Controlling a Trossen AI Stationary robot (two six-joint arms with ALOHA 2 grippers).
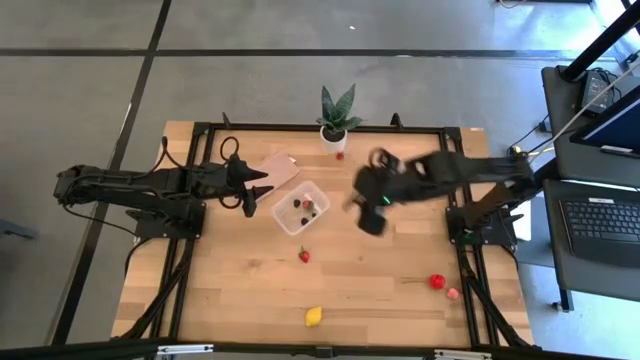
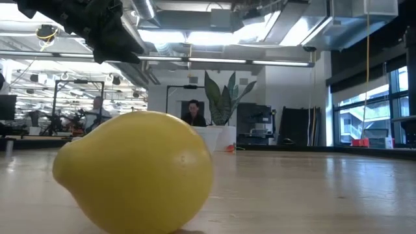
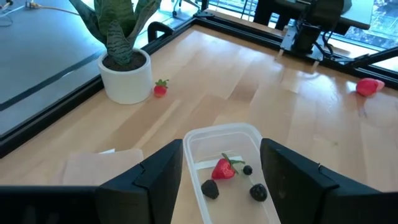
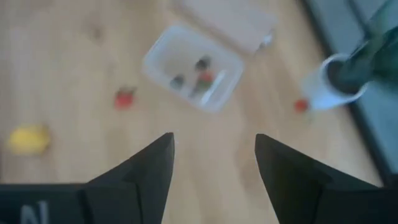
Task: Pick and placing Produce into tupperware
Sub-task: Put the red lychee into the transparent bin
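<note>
While hovering above the wooden table with fingers apart and empty, right gripper just beside the small clear squarish plastic container, already holding one red strawberry-like piece and dark berries. Left gripper parted, empty, at the container's other side. Nearest loose red strawberry-like piece probably light, hard, slippery: best pinched across its middle.

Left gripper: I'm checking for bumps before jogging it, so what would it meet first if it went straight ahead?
Probably the tupperware: the left gripper, open and empty, frames it from above, strawberry inside. It is well above it.
</note>
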